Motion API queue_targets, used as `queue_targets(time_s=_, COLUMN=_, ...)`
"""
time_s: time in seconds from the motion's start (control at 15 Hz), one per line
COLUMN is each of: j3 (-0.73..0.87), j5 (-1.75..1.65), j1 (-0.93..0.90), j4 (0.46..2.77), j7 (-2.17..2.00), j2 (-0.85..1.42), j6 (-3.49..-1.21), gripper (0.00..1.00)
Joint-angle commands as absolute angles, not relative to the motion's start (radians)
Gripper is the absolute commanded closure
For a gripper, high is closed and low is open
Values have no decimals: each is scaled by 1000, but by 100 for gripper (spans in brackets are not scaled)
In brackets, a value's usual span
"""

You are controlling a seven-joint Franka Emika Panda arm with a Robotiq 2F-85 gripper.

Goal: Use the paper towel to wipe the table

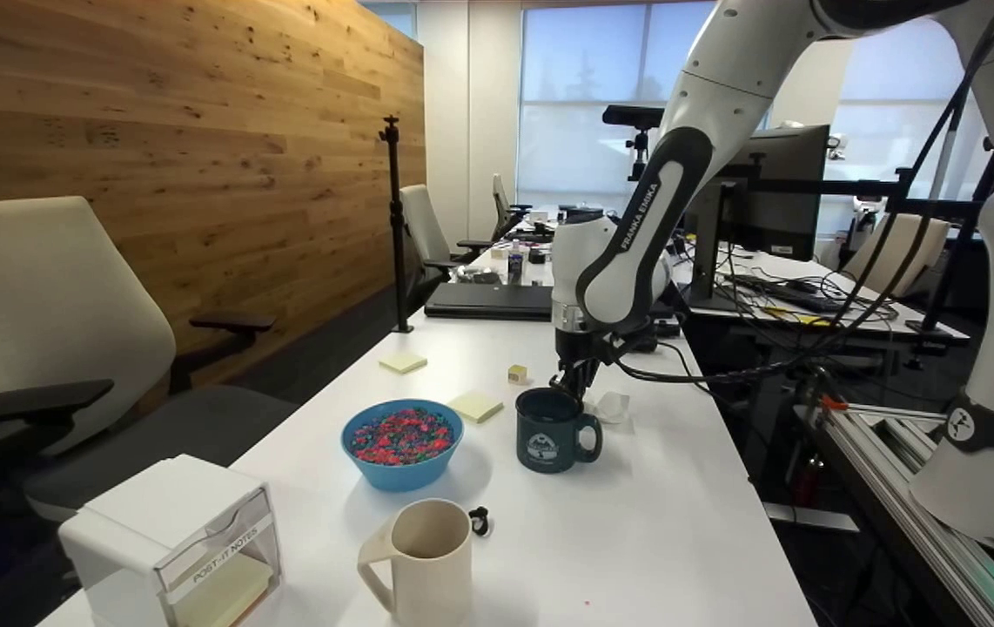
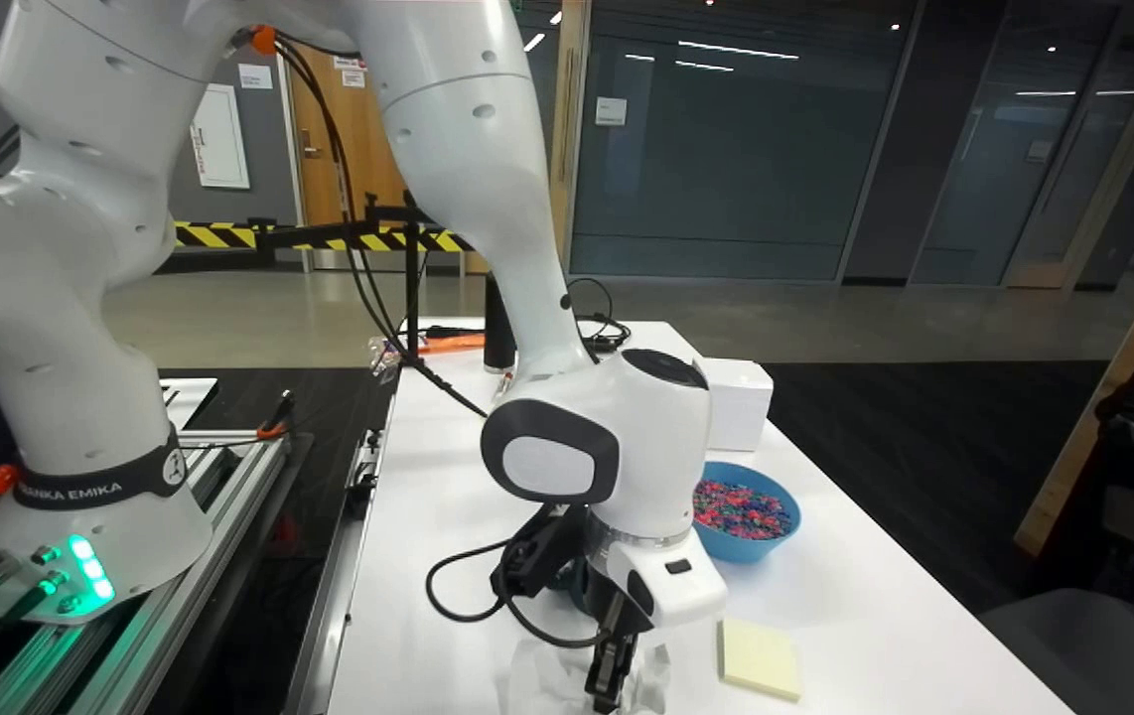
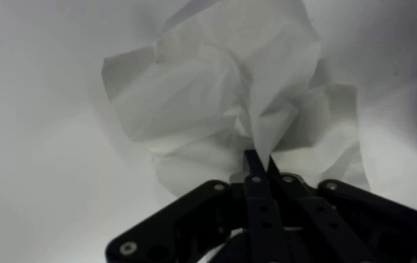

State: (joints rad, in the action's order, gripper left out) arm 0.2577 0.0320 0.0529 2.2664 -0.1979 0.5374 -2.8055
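Note:
Crumpled and whitish, the paper towel [image 3: 194,106] lies spread beneath my gripper [image 3: 263,160] in the wrist view. The fingers are shut on a pinched fold of it. In an exterior view, a pale edge of the paper towel [image 1: 612,407] shows behind the dark mug, and my gripper [image 1: 574,387] points down there, its tips partly hidden by the mug. From the opposite angle, the paper towel [image 2: 537,685] sits around the gripper [image 2: 609,685] at the bottom of the picture. Under all this is the table [image 1: 636,540], with a smooth white top.
The dark mug [image 1: 549,444] stands right beside the gripper. Near it are a blue bowl [image 1: 401,475] of colourful bits, sticky notes [image 1: 475,407], a small cube [image 1: 517,374] and a beige mug [image 1: 432,566]. A white note box [image 1: 175,531] and a black laptop [image 1: 488,300] stand further off.

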Motion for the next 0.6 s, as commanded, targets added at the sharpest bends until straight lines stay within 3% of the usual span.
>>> queue_targets(time_s=0.0, j3=249, j5=-9, j1=51, j4=2365, j7=-152, j2=490, j6=-2849, gripper=100)
queue_targets(time_s=0.53, j3=269, j5=-8, j1=96, j4=2419, j7=-96, j2=452, j6=-2834, gripper=100)
